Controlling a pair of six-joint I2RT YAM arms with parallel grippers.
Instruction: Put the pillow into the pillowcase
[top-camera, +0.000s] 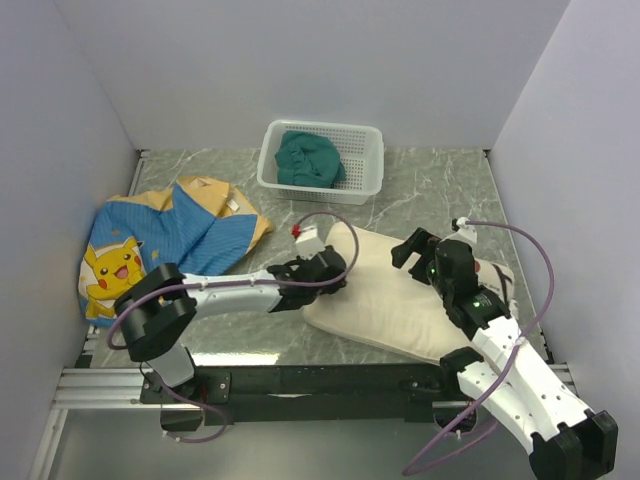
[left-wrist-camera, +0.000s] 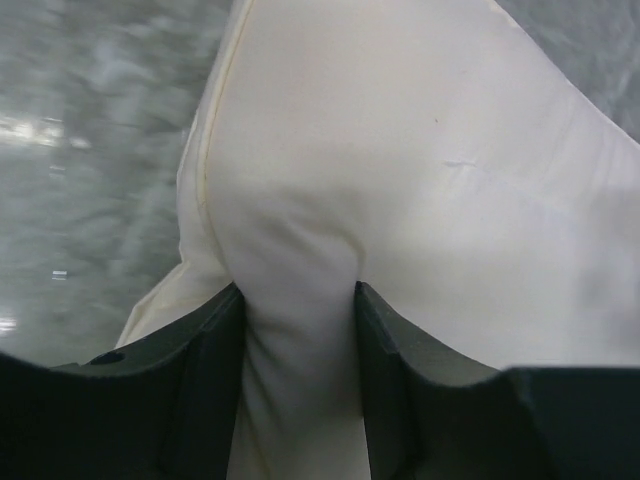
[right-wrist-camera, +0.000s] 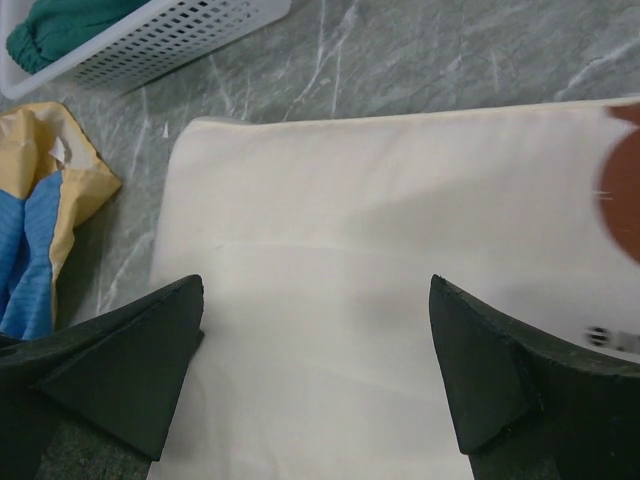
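In the top view, the pillow (top-camera: 395, 305) lies flat on the bench (top-camera: 430, 190) at roughly 4 o'clock from the bench centre, with one long edge toward the arm bases. The pillowcase (top-camera: 165, 245) lies crumpled at 9 o'clock, against the left wall and well apart from the pillow. Its blue side with the yellow cartoon character faces up, and mustard fabric shows along its far edge. A white perforated basket (top-camera: 365, 172) stands at 12 o'clock against the back wall and holds a teal cloth (top-camera: 308, 160). The left pincer (top-camera: 335, 272) is at the pillow's 9 o'clock end. The left wrist view shows this pincer (left-wrist-camera: 298, 300) clamped on the pillow (left-wrist-camera: 420, 150), with a bunched ridge of cream fabric squeezed between the two black fingers. The right pincer (top-camera: 435, 240) is over the pillow's 1 o'clock area. In the right wrist view this pincer (right-wrist-camera: 315, 300) has its fingers spread wide apart above the pillow (right-wrist-camera: 380, 230), gripping nothing. In the same view a blurred brown print sits at the pillow's 3 o'clock edge, while the pillowcase (right-wrist-camera: 40, 230) appears at 9 o'clock and the basket (right-wrist-camera: 170, 40) with the teal cloth (right-wrist-camera: 60, 25) at 11 o'clock.
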